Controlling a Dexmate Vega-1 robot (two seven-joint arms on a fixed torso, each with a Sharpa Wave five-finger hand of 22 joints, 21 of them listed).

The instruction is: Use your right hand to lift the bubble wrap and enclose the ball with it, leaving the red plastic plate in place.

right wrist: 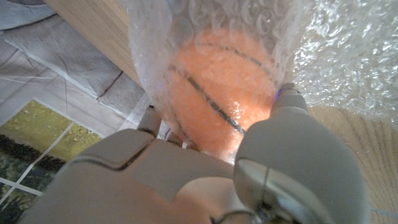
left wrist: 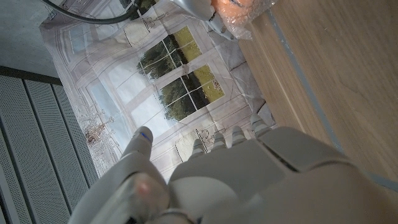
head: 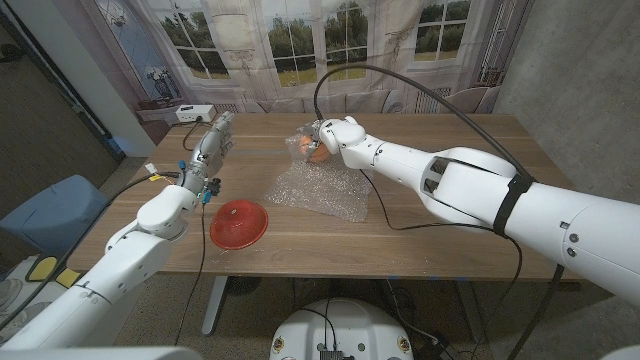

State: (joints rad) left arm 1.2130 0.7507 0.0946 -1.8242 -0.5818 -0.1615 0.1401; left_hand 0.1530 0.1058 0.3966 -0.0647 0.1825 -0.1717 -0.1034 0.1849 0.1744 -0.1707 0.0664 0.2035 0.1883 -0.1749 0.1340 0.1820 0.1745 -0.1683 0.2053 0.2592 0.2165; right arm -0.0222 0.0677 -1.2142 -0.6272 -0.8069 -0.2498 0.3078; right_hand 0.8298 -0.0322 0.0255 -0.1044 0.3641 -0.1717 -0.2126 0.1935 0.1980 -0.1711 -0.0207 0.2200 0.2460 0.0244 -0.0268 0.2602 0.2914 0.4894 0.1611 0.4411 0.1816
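My right hand (head: pixel 328 135) is at the far side of the table (head: pixel 450 235), fingers starting to close on the bubble wrap (head: pixel 318 190) where it rises over the ball (right wrist: pixel 217 93). In the right wrist view the orange ball shows through the film, pressed close against my palm, so I judge the enclosing step under way but not complete: most of the sheet trails toward me from the ball, flat on the wood. To finish well, I should close my fingers to a firm pinch, draw the loose film over and around the ball, and avoid rolling it off the far edge. The red plastic plate (head: pixel 238 224) lies nearer me and left of the ball, just beside the sheet's near corner; dragging the wrap could disturb it. My left hand (head: pixel 213 140) stands left of the ball, fingers extended, grasping nothing.
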